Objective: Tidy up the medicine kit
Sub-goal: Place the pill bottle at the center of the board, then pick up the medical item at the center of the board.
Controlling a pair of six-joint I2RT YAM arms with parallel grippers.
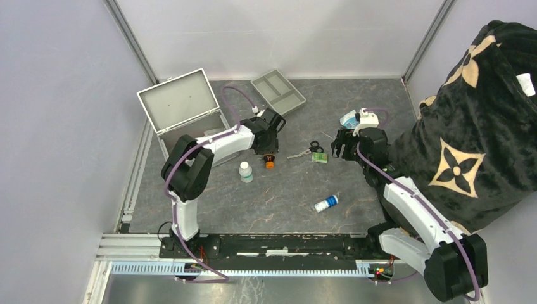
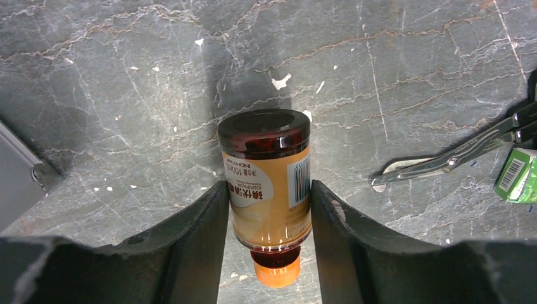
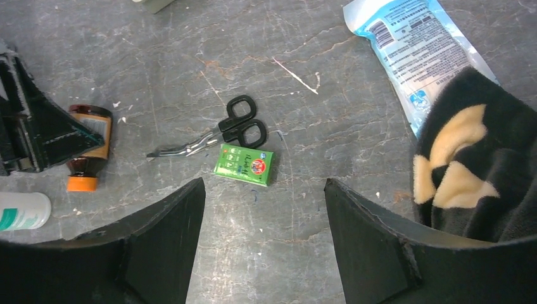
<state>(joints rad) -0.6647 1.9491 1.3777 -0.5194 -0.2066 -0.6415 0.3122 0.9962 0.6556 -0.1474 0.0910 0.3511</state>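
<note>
- The boxy silver-grey metal medicine kit (image 1: 177,101) sits at ten o'clock on the dark marbled table (image 1: 285,196), with its hinged lid thrown open.
- The left gripper (image 2: 269,190), at four o'clock from the kit, is opening around a brown glass bottle (image 2: 266,158) with an orange cap. One finger is at each side, and the bottle lies on its side on the table.
- The right gripper (image 3: 265,183) hangs released and empty above a small green packet (image 3: 244,163). Black-handled scissors (image 3: 221,133) lie just beside the packet at eleven o'clock.
</note>
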